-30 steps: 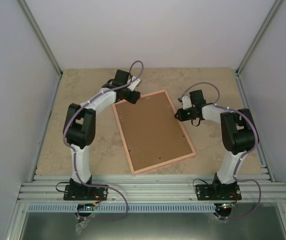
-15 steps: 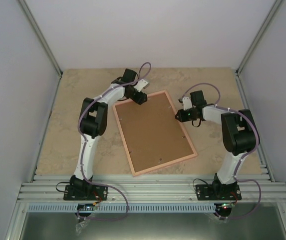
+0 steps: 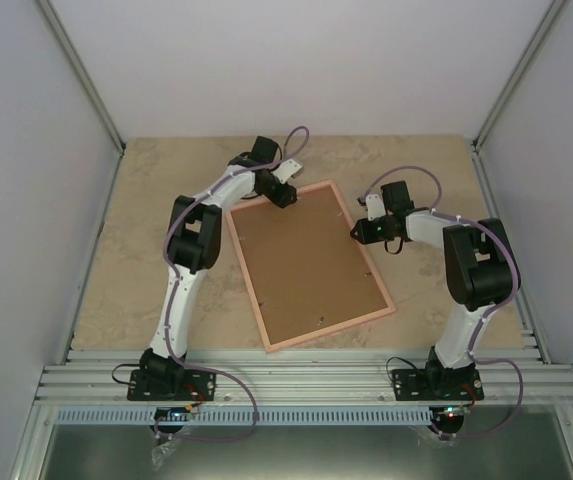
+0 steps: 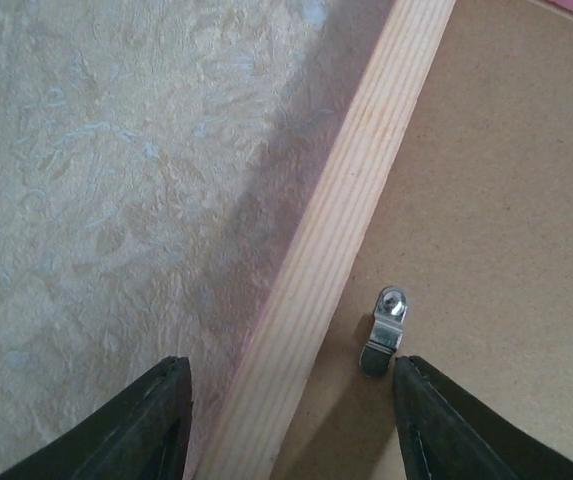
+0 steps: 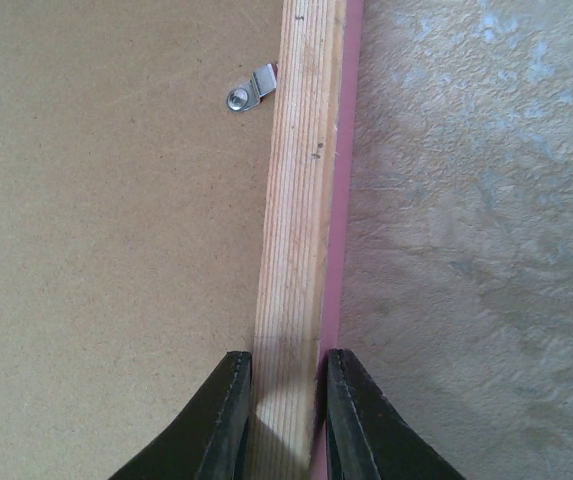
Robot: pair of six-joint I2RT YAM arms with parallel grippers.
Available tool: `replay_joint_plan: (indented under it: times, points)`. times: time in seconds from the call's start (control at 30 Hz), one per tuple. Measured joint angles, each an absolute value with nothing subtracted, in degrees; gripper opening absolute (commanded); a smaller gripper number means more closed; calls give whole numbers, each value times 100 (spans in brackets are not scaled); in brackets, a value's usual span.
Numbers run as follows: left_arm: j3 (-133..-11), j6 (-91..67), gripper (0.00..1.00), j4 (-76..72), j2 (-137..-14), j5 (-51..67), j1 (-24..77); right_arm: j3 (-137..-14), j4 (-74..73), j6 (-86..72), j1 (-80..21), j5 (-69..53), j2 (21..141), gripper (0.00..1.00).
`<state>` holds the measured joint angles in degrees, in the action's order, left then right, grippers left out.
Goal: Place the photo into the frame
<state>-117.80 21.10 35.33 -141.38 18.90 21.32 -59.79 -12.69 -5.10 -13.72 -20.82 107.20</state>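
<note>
**Top view:** The frame (image 3: 328,328) is laid back-up and skewed on the tabletop (image 3: 116,270), and is filled by a brown backing board (image 3: 306,260). The left hand (image 3: 284,195) is positioned at the frame's far rail. The right hand (image 3: 356,231) is positioned at the frame's right rail.

**Left wrist view:** The fingers (image 4: 156,425) are held wide apart, with the wooden rail between them. One finger is over the tabletop and the other over the board. A metal clip (image 4: 386,330) is seen on the board just beside the rail.

**Right wrist view:** The fingers (image 5: 228,420) are closed against both sides of the rail, which is clamped between them.
</note>
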Motion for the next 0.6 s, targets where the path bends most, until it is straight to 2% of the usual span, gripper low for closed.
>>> replay_joint_plan:
  times: [0.17, 0.33, 0.47, 0.6]
  points:
    - [-11819, 2281, 49, 3588, -14138, 1688, 2196, -5977, -1269, -506, -1372, -2082, 10720, 0]
    - [-11887, 2504, 30, 3581, -14138, 1328, 2294, -5979, -1271, -482, -1374, -2082, 10720, 0]
    - [-11955, 2652, 20, 3568, -14171, 1166, 2316, -5981, -1282, -460, -1374, -2082, 10720, 0]
    - [-12031, 2897, 17, 3660, -14191, 1144, 2331, -5990, -1280, -421, -1363, -2073, 10722, 0]
